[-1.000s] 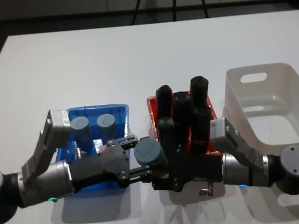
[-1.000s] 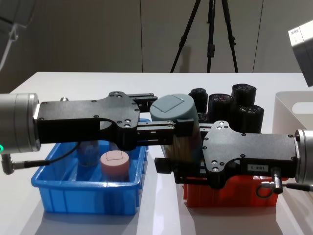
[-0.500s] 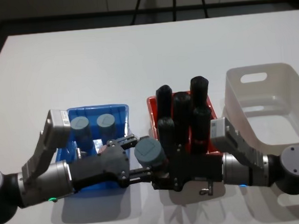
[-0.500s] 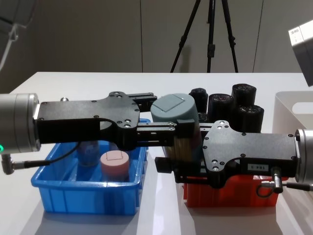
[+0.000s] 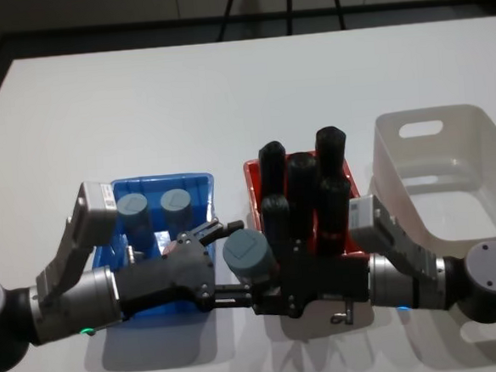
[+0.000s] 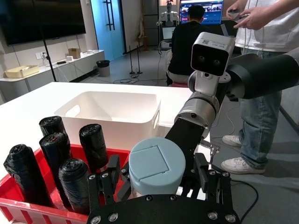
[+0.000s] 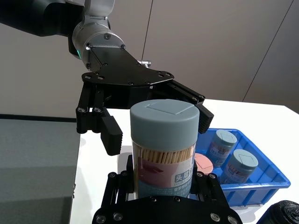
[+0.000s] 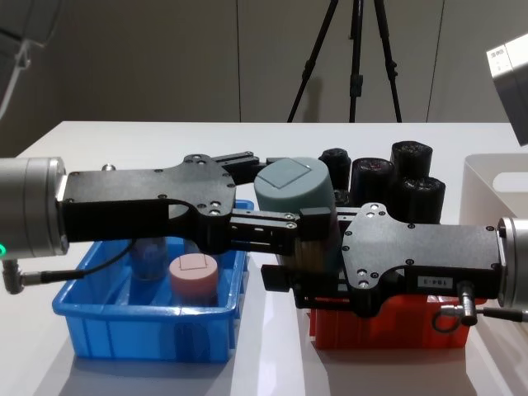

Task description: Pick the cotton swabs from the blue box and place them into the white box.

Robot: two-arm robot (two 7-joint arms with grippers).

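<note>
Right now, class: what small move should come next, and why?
Probably the left pincer should draw straight back toward the bright blue plastic tray: its fingers stand open either side of the clear grey-blue-lidded swab tub, which the right pincer grips low on its body.

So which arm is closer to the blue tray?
Left. The left gripper hangs open over the blue box's near right corner, around a grey-blue cotton swab tub. The right gripper, shut on that tub, sits in front of the red tray, past the blue box's right side.
</note>
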